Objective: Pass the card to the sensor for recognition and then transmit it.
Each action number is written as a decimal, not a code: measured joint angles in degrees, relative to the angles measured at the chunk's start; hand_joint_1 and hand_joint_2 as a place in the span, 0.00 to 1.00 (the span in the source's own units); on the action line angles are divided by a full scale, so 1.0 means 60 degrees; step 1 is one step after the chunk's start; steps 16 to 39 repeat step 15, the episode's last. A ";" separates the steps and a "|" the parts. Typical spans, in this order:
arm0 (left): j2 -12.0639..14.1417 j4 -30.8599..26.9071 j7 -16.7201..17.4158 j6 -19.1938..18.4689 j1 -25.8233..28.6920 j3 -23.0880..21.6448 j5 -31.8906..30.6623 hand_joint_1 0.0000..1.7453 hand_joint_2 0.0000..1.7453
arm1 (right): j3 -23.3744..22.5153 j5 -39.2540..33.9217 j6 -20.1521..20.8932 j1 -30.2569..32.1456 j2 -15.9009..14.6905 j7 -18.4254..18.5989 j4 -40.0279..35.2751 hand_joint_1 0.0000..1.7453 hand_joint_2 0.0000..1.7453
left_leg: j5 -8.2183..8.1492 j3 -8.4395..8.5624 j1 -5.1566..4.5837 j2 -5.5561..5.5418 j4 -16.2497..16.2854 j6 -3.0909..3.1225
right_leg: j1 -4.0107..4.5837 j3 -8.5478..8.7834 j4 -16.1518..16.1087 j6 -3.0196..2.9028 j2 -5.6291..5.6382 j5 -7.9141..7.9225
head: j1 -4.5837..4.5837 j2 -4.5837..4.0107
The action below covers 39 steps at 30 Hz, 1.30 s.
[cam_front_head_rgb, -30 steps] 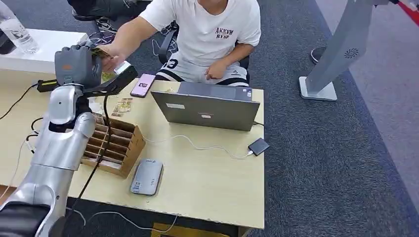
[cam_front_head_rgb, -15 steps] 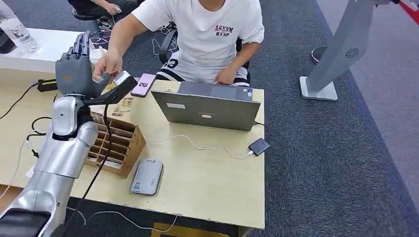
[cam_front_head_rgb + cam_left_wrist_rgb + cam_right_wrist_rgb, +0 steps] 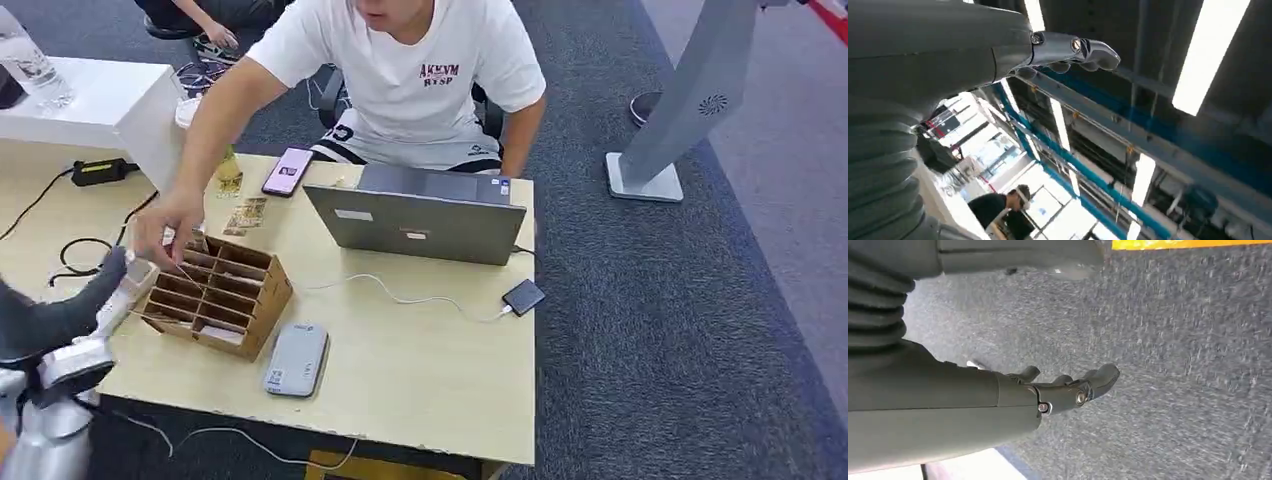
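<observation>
My left hand [image 3: 55, 318] is raised beside the table's front left corner, holding nothing. In the left wrist view its fingers [image 3: 1075, 50] are stretched out toward the ceiling with nothing in them. My right hand [image 3: 1068, 390] hangs over grey carpet, fingers apart and empty. A person's hand [image 3: 165, 228] reaches over the wooden card rack [image 3: 218, 295] and seems to pinch a thin card at its far corner. Loose cards [image 3: 246, 215] lie on the table behind the rack. A flat grey device [image 3: 297, 358] lies near the front edge.
The person sits behind the light wooden table [image 3: 420, 380] with a grey laptop [image 3: 415, 220] in front. A phone [image 3: 287, 171], a small black box on a white cable [image 3: 523, 296] and black cables [image 3: 85, 250] lie on it. A white side table [image 3: 95, 105] stands at the back left.
My left arm has moved from near the person to the table's front left. The person took the card from it and moved it to the wooden rack.
</observation>
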 joint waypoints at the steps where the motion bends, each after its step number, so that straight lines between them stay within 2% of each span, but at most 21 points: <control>1: -0.0103 -0.0229 -0.0088 -0.0578 0.0253 0.0603 0.1028 0.00 1.00 | -0.0022 0.0004 -0.0011 0.0002 0.0000 -0.0030 0.0000 0.00 0.00 | 0.0000 0.0005 0.0000 0.0004 0.0000 0.0000 | 0.0000 -0.0002 0.0000 0.0000 0.0005 0.0000 | 0.0000 0.0000; 3: -0.0375 -0.0555 -0.0157 -0.1660 0.0589 0.1886 0.2571 0.00 1.00 | -0.0055 0.0007 -0.0022 0.0034 0.0000 -0.0095 0.0000 0.00 0.00 | 0.0000 0.0002 0.0004 0.0000 -0.0001 0.0000 | 0.0003 0.0000 0.0000 0.0000 -0.0002 -0.0002 | -0.0015 0.0000; 5: -0.0668 -0.0559 -0.0175 -0.3285 0.0706 0.3194 0.3831 0.00 1.00 | -0.0066 0.0026 -0.0055 0.0067 0.0000 -0.0179 0.0000 0.00 0.00 | 0.0002 -0.0003 0.0005 -0.0020 -0.0002 0.0001 | 0.0004 0.0011 0.0000 0.0009 -0.0027 -0.0010 | -0.0004 0.0000; 6: -0.0791 -0.0491 -0.0136 -0.3910 0.0748 0.3876 0.4462 0.00 1.00 | -0.0069 0.0062 -0.0084 0.0063 0.0000 -0.0190 0.0000 0.00 0.00 | 0.0001 0.0003 0.0007 -0.0016 -0.0003 0.0000 | 0.0004 0.0009 0.0000 0.0008 -0.0023 -0.0009 | 0.0000 0.0000; 9: -0.1061 0.0346 0.0832 -0.5211 0.0728 0.5835 0.6209 0.00 1.00 | -0.0069 0.0182 -0.0171 0.0099 0.0000 -0.0237 0.0000 0.00 0.00 | -0.0002 0.0011 0.0004 -0.0008 -0.0006 -0.0002 | 0.0003 0.0022 0.0002 0.0008 -0.0012 -0.0009 | -0.0004 0.0000; 11: -0.1214 0.1359 0.1366 -0.5592 0.0593 0.7179 0.6550 0.00 1.00 | -0.0069 0.0241 -0.0186 0.0110 0.0000 -0.0186 0.0000 0.00 0.00 | -0.0004 0.0016 0.0004 -0.0006 -0.0006 -0.0006 | 0.0002 0.0014 0.0001 0.0007 -0.0010 -0.0010 | -0.0004 0.0000; 12: -0.1269 0.1793 0.1453 -0.5643 0.0528 0.7642 0.6579 0.00 1.00 | -0.0069 0.0259 -0.0182 0.0110 0.0000 -0.0161 0.0000 0.00 0.00 | -0.0004 0.0016 0.0004 -0.0005 -0.0006 -0.0006 | 0.0002 0.0013 0.0001 0.0007 -0.0010 -0.0011 | -0.0004 0.0000; 13: -0.1349 0.2503 0.1669 -0.5628 0.0459 0.8311 0.6707 0.00 1.00 | -0.0069 0.0332 -0.0178 0.0107 0.0000 -0.0102 0.0000 0.00 0.00 | -0.0006 0.0016 0.0005 -0.0008 -0.0006 -0.0004 | 0.0003 0.0009 0.0000 0.0004 -0.0014 -0.0016 | -0.0008 0.0000; 15: -0.1454 0.3676 0.2018 -0.5409 0.0293 0.9142 0.6922 0.00 1.00 | -0.0069 0.0437 -0.0178 0.0100 0.0000 0.0040 0.0000 0.00 0.00 | -0.0008 0.0014 0.0002 -0.0021 -0.0006 -0.0001 | 0.0000 0.0008 -0.0001 0.0003 -0.0030 -0.0021 | 0.0000 0.0000; 39: -0.1454 0.3676 0.2018 -0.5409 0.0293 0.9142 0.6922 0.00 1.00 | -0.0069 0.0437 -0.0178 0.0100 0.0000 0.0040 0.0000 0.00 0.00 | -0.0008 0.0014 0.0002 -0.0021 -0.0006 -0.0001 | 0.0000 0.0008 -0.0001 0.0003 -0.0030 -0.0021 | 0.0000 0.0000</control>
